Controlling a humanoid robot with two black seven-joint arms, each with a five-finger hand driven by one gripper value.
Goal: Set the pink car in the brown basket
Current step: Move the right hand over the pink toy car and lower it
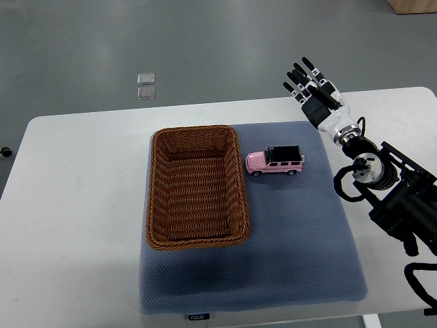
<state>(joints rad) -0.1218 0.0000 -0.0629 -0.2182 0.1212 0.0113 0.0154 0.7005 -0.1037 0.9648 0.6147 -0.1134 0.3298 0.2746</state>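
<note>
A pink toy car (pixel 274 162) with a black roof stands on the blue-grey mat (pixel 300 232), just right of the brown wicker basket (pixel 157 184). The basket holds nothing. My right hand (pixel 308 83) is raised above the table's far edge, up and to the right of the car, with its fingers spread and nothing in it. The right arm comes in from the right edge. The left arm does not show.
The mat lies on a white table (pixel 75 205). Two small square plates (pixel 145 85) lie on the grey floor beyond the table. A wooden corner (pixel 415 5) shows at the top right.
</note>
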